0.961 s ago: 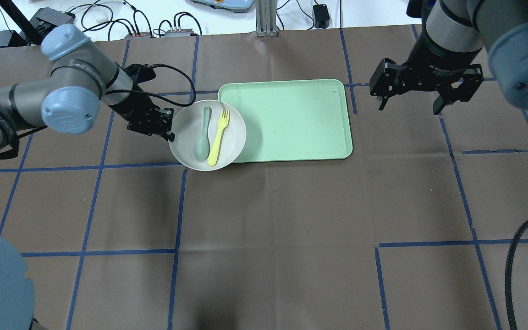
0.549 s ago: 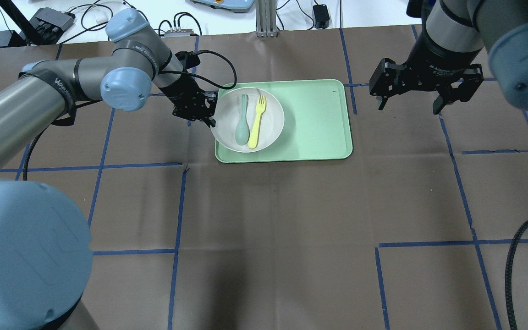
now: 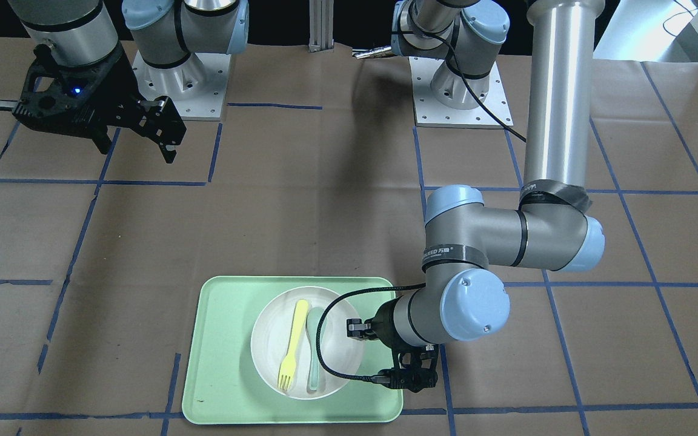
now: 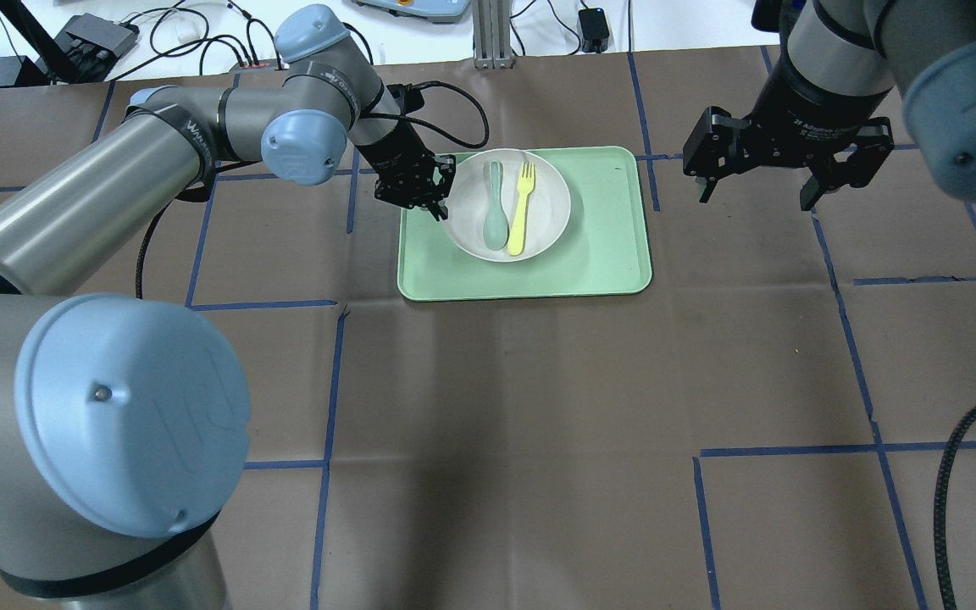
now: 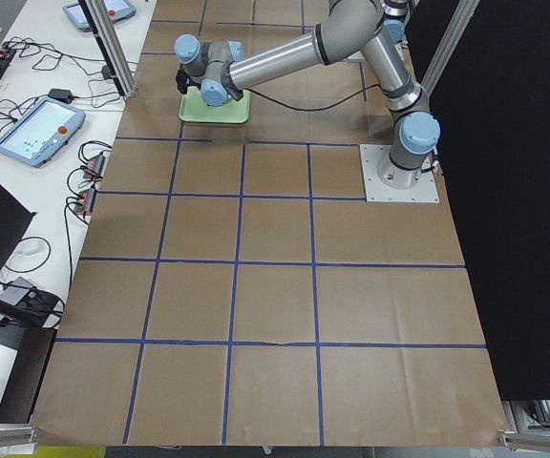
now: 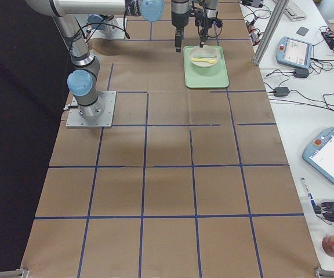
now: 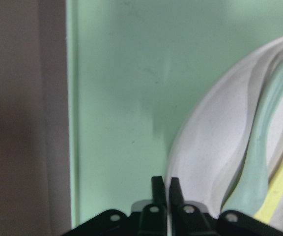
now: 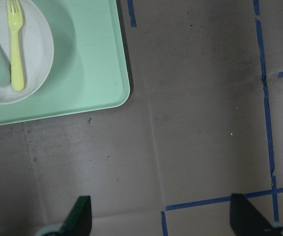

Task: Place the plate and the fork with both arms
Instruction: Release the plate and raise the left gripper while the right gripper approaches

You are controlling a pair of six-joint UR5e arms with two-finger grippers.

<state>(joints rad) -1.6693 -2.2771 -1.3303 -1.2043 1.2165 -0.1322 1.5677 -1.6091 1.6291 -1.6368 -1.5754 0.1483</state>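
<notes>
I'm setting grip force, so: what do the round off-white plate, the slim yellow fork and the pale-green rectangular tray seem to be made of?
Round off-white plate: probably plastic or melamine; matte, faintly speckled, thick smooth rim.
Slim yellow fork: likely moulded plastic; one even colour, dull sheen.
Pale-green rectangular tray: seemingly similar plastic; matte, rounded raised edge, faint scuff marks.

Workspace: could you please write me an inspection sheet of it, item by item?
Surface: brown paper table with blue tape grid.
Job's things: round off-white plate over pale-green rectangular tray; slim yellow plastic fork lies in the plate.
Clutter: grey-green spoon beside the fork, in the plate.
Grippers: left gripper shut on plate's rim; right gripper open, apart from the tray.
Cables: black cable loops off the left wrist.
Surroundings: teach pendant on side bench.
</notes>
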